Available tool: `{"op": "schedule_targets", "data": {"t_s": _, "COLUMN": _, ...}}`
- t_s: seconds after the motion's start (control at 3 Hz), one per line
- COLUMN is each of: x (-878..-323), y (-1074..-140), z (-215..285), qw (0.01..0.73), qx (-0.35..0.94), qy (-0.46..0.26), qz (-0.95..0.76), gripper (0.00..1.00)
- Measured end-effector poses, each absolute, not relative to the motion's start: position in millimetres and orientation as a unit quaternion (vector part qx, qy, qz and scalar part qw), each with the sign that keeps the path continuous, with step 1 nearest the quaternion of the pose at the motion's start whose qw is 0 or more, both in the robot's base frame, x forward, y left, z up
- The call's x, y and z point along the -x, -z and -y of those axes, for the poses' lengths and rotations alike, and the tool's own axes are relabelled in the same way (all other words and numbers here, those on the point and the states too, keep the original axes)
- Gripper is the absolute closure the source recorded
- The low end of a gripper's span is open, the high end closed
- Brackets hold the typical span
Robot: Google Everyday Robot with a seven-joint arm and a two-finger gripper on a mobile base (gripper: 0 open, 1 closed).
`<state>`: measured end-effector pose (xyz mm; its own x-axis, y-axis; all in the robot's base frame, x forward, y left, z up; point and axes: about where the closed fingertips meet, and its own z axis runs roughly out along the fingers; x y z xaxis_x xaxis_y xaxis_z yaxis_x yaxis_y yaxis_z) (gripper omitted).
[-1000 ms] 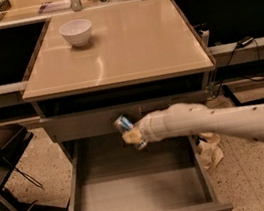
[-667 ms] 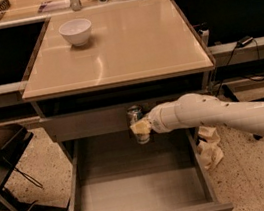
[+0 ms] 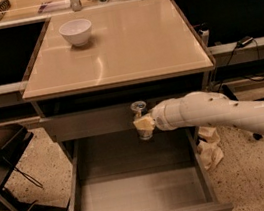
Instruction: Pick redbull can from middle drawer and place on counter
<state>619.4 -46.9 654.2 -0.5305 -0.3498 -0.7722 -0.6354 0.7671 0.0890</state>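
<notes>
Can (image 3: 139,109): upright, just below the bench (image 3: 113,55) front edge.
Gripper (image 3: 143,124): same spot, fingers (image 3: 148,123) closed around the can.
Drawer (image 3: 137,195): open under the bench, can lifted out.
Bowl (image 3: 76,32): bench's far-left corner.
Step, likely: carrying up.
Next: raise the can past the bench edge and set it down away from the bowl.

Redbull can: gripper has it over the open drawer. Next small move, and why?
Probably raise it straight up. The gripper holds the redbull can upright above the middle drawer, but below the counter edge, so moving forward now would likely hit the cabinet front.
</notes>
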Motion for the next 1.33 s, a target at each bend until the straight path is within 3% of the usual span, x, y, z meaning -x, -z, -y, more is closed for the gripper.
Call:
{"op": "schedule_targets", "data": {"t_s": 1.0, "x": -513.3, "y": -818.0, "z": 185.8, "qw": 0.488, "qx": 0.193, "qy": -0.015, "qz": -0.851, "gripper": 1.00}}
{"op": "schedule_targets", "data": {"t_s": 1.33, "x": -549.1, "y": -884.6, "z": 192.1, "qw": 0.487, "qx": 0.207, "qy": 0.009, "qz": -0.848, "gripper": 1.00}}
